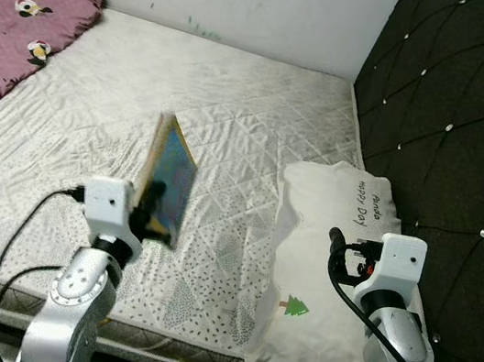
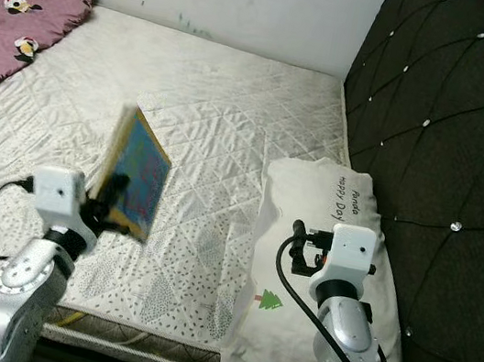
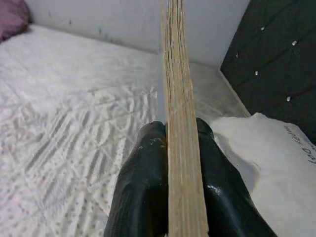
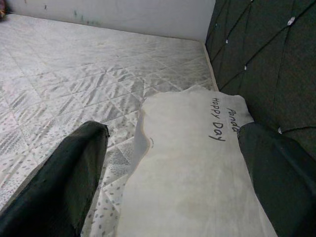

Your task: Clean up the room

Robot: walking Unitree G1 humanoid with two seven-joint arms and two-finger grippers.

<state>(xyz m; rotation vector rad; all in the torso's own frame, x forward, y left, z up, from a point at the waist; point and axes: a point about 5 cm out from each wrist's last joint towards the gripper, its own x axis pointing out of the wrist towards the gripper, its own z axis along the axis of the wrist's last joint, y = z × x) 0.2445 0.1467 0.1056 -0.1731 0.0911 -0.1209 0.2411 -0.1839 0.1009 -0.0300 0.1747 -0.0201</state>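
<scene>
Left eye view: big quilted mattress [image 1: 234,115] takes up most of the scene, white wall behind it, dark tufted headboard [image 1: 460,125] along the robot's right side. Maroon blanket [image 1: 17,23] with cartoon prints is bunched at the far left corner of the bed. White pillow [image 1: 319,278] with "Panda Happy Day" lettering and a small green tree lies at the right side, next to the headboard, its near end hanging over the mattress edge.

Left gripper [image 1: 153,201] is clamped on a thin book [image 1: 170,178], colourful cover, held on edge and lifted above the mattress, near the front middle of the bed. Left wrist view confirms it: both black fingers [image 3: 143,182] pressed flat against the page block, book [image 3: 178,123] standing straight up between them.

Right gripper [image 4: 173,163] is spread wide, nothing between the fingers, hovering over the pillow [image 4: 197,173]. No contact with it that I can see.

Progress, my read: early to mid. Book is off the bed and in hand but not put away, no shelf or table in sight for it. Pillow looks untidy and probably needs straightening. Blanket still in a heap, likely needs folding. Rest of the mattress surface looks free of loose items.
</scene>
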